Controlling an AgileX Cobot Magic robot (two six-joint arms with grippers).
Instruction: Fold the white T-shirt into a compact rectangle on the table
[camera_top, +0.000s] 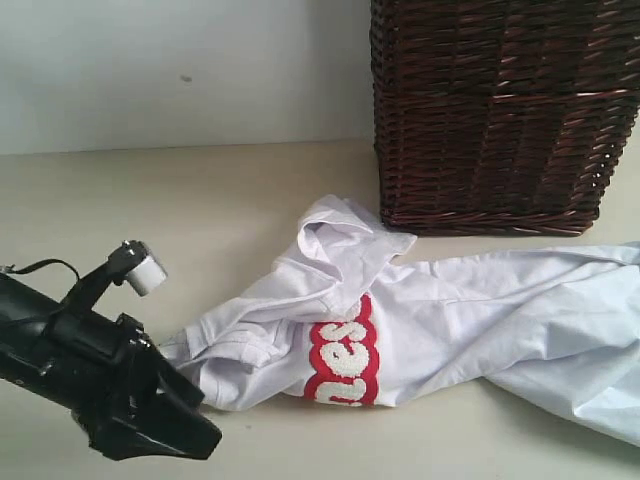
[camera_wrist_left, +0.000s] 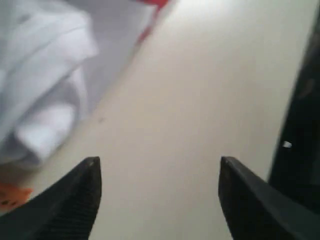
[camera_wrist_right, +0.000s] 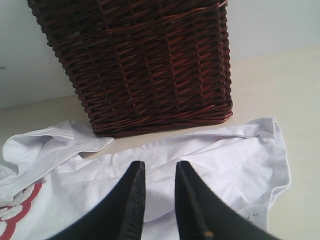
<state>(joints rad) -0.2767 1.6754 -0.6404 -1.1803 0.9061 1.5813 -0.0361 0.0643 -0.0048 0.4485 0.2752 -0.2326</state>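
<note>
my left fingers (camera_wrist_left: 82, 190) are spread wide with only bare tabletop (camera_top: 150, 200) between them. in the exterior view they sit low at 8 o'clock, just beside the bunched end of the white t-shirt (camera_top: 450, 310) but not on it. my right fingers (camera_wrist_right: 134, 185) stand close together with a thin gap, hanging over the shirt's broad part. i see no cloth caught in that gap. they are out of the exterior view.

the shirt lies crumpled on the tabletop, running from the centre out to 3 o'clock and past the frame edge. its red-edged lettering (camera_top: 345, 365) is squeezed into a narrow band, and one rumpled flap reaches up toward 12 o'clock, just beside the foot of the wicker basket (camera_top: 500, 110).

what worries me:
- closing my left fingers where they are would pinch air, since the cloth is off to one side.
- the near end is doubled over itself, so a deep bite could take several layers and drag the heap instead of opening it.
- pulling the flap past the basket could snag it on the weave.
- folding before it is flat would give a lump, not a rectangle.
</note>
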